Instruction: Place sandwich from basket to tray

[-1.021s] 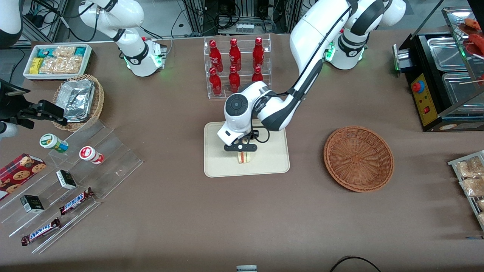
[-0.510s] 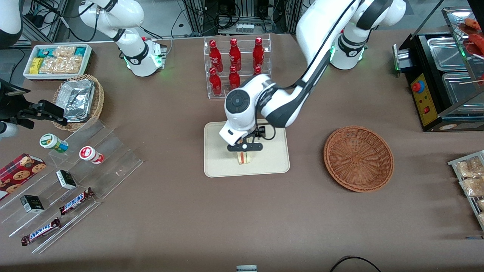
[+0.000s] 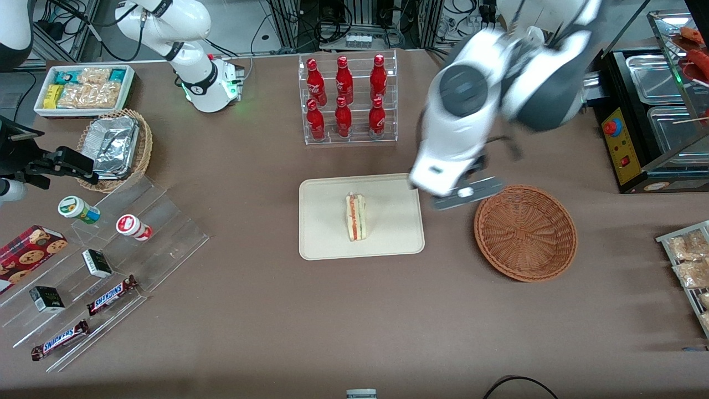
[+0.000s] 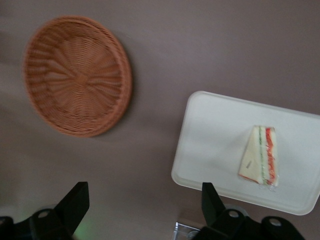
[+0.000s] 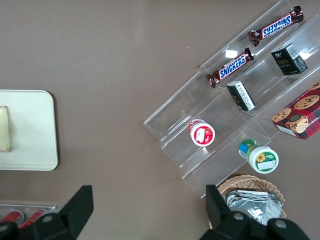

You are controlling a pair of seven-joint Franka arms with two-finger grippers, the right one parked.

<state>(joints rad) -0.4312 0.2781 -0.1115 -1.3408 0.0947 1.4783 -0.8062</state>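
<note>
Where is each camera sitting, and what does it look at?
Front view: high, facing the robots; shows the raised gripper beside the basket.
Left wrist view: looks down past open fingers at the sandwich on the tray.
Right wrist view: looks down at snack shelves.
All share the tray.

- One sandwich (image 3: pixel 355 216) lay on one tray (image 3: pixel 324 244).
- One basket (image 3: pixel 525 233) stood on the tabletop (image 3: pixel 332 321).
- One end effector (image 3: pixel 467 194) hung above the tabletop.
- Six red bottles (image 3: pixel 344 97) filled one clear rack.
- Two Snickers bars (image 3: pixel 111 295) were present.
</note>
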